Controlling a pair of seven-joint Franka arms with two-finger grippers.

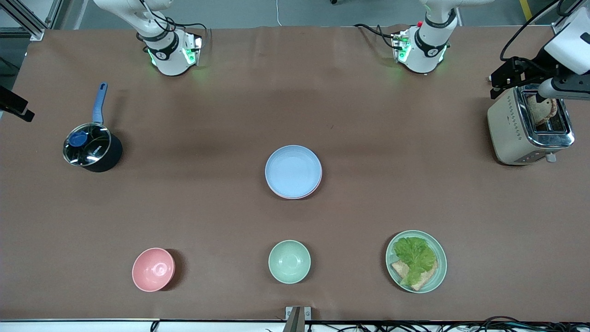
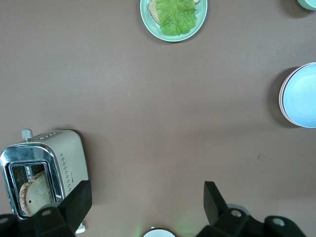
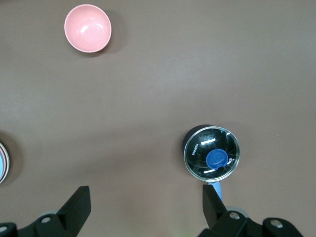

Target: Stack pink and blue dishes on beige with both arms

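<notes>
The pale blue plate (image 1: 293, 169) lies at the table's middle on top of the pale pink plate, of which only a thin rim (image 1: 291, 197) shows. No beige plate shows; anything under the stack is hidden. The left wrist view catches the blue plate (image 2: 302, 95) at its edge, and the right wrist view shows a sliver of the stack (image 3: 2, 164). My left gripper (image 1: 497, 85) (image 2: 147, 200) hangs open and holds nothing, over the table beside the toaster. My right gripper (image 1: 17, 109) (image 3: 145, 202) is open too, over the right arm's end near the pot.
A black pot (image 1: 92, 148) with glass lid and blue handle stands toward the right arm's end. A toaster (image 1: 516, 133) holding bread stands at the left arm's end. Nearest the front camera are a pink bowl (image 1: 153, 269), a mint bowl (image 1: 289, 261) and a mint plate (image 1: 440, 272) with lettuce and bread.
</notes>
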